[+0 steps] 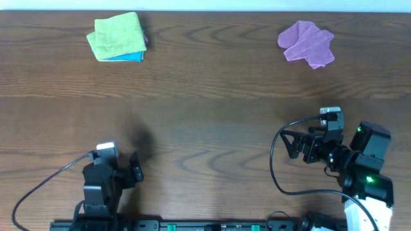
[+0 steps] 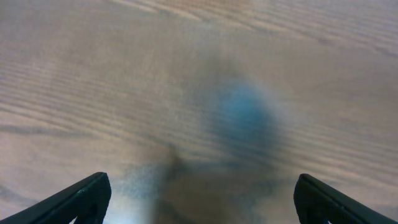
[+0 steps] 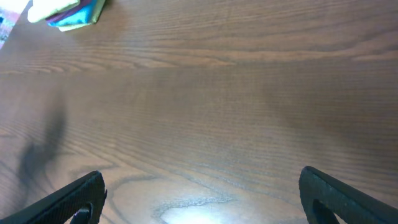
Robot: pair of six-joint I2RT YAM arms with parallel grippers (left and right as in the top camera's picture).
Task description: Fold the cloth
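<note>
The lime-green cloth (image 1: 117, 36) lies folded at the far left of the table, on top of a blue cloth (image 1: 128, 58). Its corner also shows at the top left of the right wrist view (image 3: 53, 9). My left gripper (image 1: 135, 169) is open and empty, low over bare wood near the front left edge; its fingers show wide apart in the left wrist view (image 2: 199, 202). My right gripper (image 1: 292, 145) is open and empty near the front right; its fingers are also wide apart in the right wrist view (image 3: 202, 199). Both grippers are far from the cloth.
A crumpled purple cloth (image 1: 307, 42) lies at the far right. The blue cloth's edge shows in the right wrist view (image 3: 78, 18). The wooden table (image 1: 212, 109) runs between the cloths and the arms. Cables trail by both arm bases.
</note>
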